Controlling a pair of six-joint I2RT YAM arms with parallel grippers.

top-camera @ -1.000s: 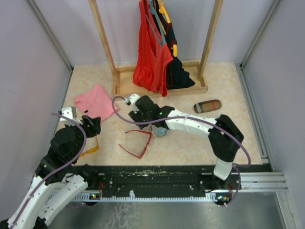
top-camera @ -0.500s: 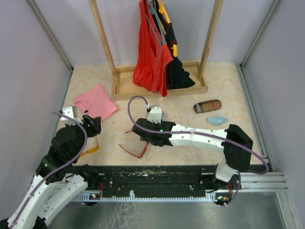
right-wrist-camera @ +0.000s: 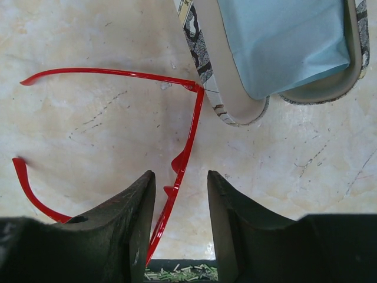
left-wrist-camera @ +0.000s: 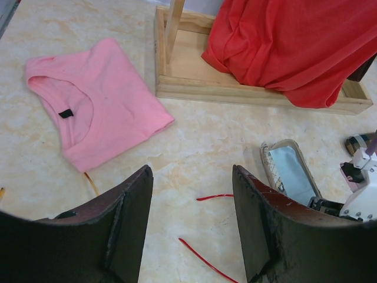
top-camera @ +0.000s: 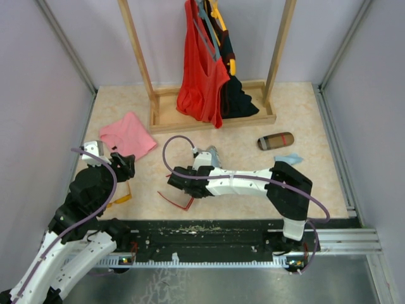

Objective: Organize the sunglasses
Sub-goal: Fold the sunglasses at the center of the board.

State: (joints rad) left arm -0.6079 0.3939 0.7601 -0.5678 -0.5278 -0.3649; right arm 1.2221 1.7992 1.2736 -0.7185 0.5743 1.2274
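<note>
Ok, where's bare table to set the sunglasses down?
Bare: the far right corner, between the rack base, the brown case and the wall; also the far left corner behind the pink shirt. Crowded: front middle, where the right gripper hangs over the sunglasses beside the open case.

The top camera views the whole surface point(top-camera: 304, 107) from high above its near edge, while the right wrist camera looks down closely and the left one looks across the table from farther off, both sharing the sunglasses point(right-wrist-camera: 188, 130) with it.

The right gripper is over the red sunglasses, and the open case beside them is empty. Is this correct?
Not quite. The right gripper is over the red sunglasses, but the open case holds a light blue cloth, as the right wrist view shows.
</note>
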